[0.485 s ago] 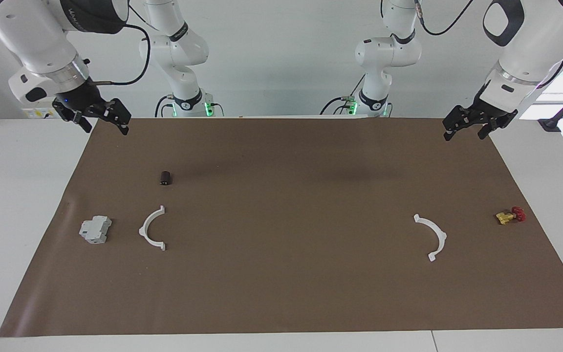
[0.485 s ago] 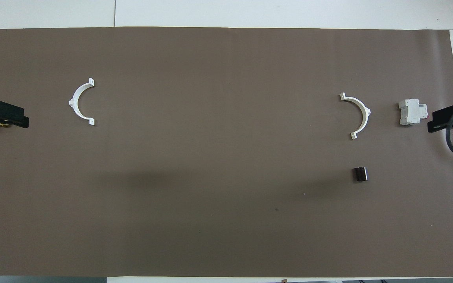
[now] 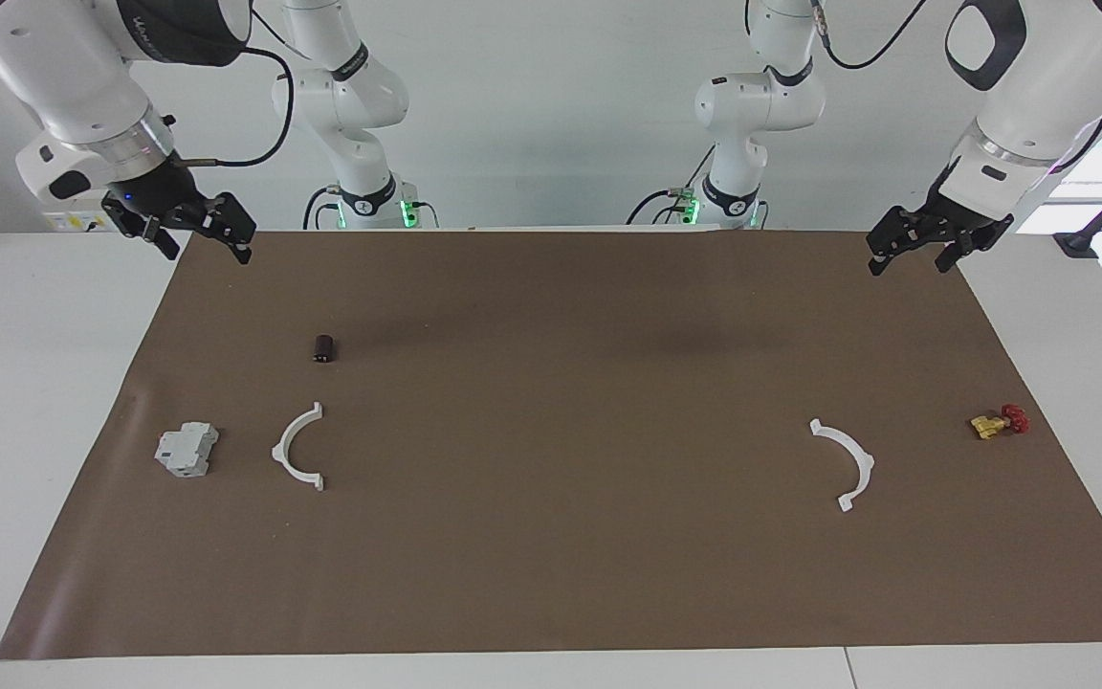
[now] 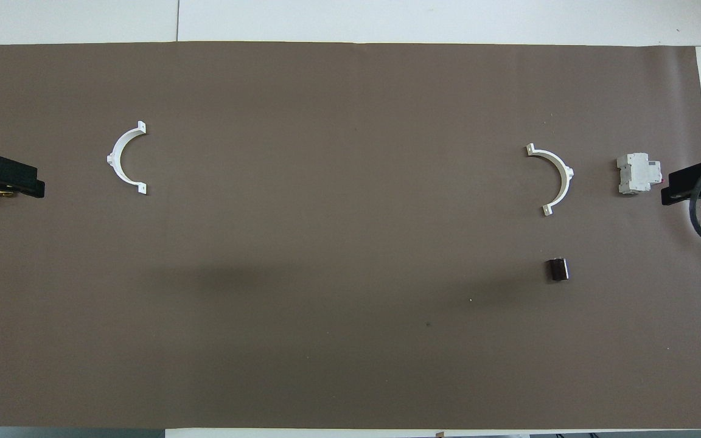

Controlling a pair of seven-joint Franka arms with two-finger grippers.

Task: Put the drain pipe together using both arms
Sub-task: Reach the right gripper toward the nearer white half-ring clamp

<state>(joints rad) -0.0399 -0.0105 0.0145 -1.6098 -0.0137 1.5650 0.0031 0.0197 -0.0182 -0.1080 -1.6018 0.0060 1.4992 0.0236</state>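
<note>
The drain pipe lies in two separate white half-circle pieces on the brown mat. One piece (image 3: pixel 279 450) (image 4: pixel 568 176) lies toward the right arm's end, beside the grey block. The other piece (image 3: pixel 867 462) (image 4: pixel 113 159) lies toward the left arm's end. My right gripper (image 3: pixel 209 255) (image 4: pixel 685 182) hangs open and empty over the mat's edge at its own end. My left gripper (image 3: pixel 908 268) (image 4: pixel 13 179) hangs open and empty over the mat's edge at the other end. Neither touches a piece.
A grey boxy block (image 3: pixel 186 450) (image 4: pixel 636 174) sits beside the right-end piece. A small dark cylinder (image 3: pixel 324 348) (image 4: pixel 557 269) lies nearer to the robots than that piece. A yellow-and-red valve (image 3: pixel 999 422) lies near the left arm's end of the mat (image 3: pixel 551 574).
</note>
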